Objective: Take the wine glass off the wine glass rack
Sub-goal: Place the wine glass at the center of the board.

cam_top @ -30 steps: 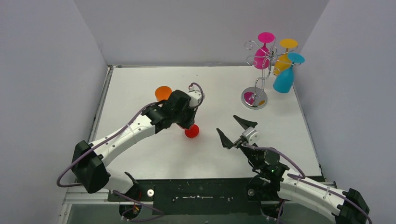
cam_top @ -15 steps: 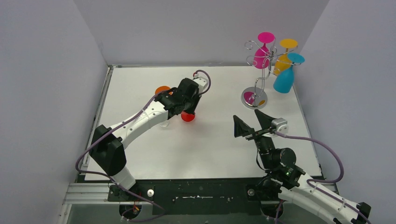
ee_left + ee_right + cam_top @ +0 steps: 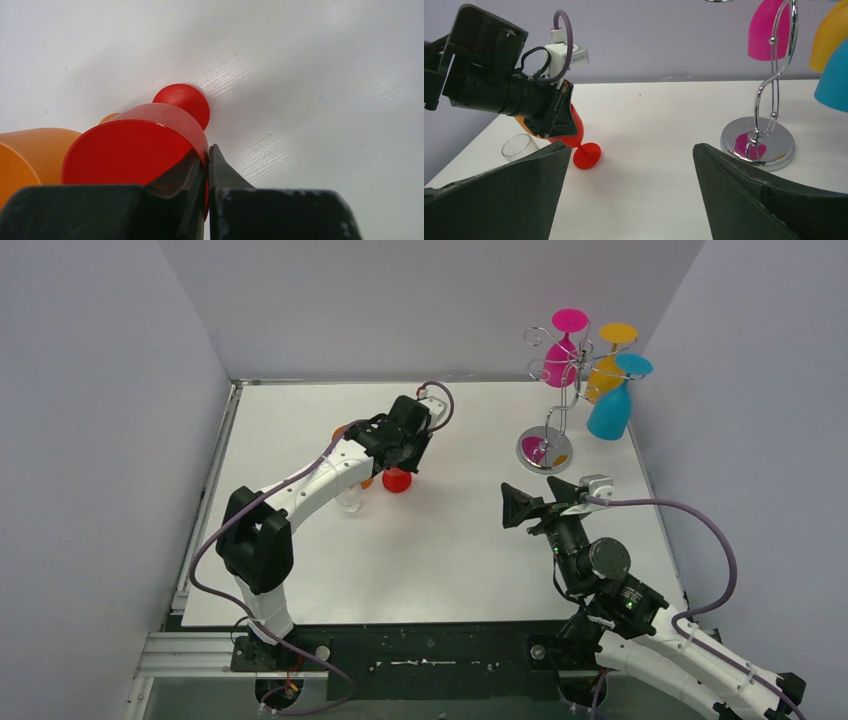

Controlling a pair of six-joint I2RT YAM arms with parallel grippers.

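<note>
At the far right corner of the worktop (image 3: pixel 450 560) the wine glass rack (image 3: pixel 561 412) is found standing upright on its disc base. A pink glass (image 3: pixel 562 358), a yellow glass (image 3: pixel 604 375) and a blue glass (image 3: pixel 608 412) are hung from it bowl-down. A red wine glass (image 3: pixel 135 150) is already off the rack. It is pinched at the rim wall by the closed left gripper (image 3: pixel 206 165) and held tilted left of the worktop's middle. Its foot appears to touch the surface, though contact cannot be confirmed. An orange glass (image 3: pixel 30 155) and a clear glass (image 3: pixel 519 146) are noted just beside it. The step in hand is judged to be the setting down of the red glass. The right gripper (image 3: pixel 632 150) is spread to its widest and nothing is held. It is pointed toward the far edge, with the rack ahead to its right, well apart and nearer the far edge. The blue glass is judged nearest its side. For the next move, an advance to the far right corner is called for, with the jaws set about one bowl or stem and the neighbouring glasses and wire hooks avoided.
</note>
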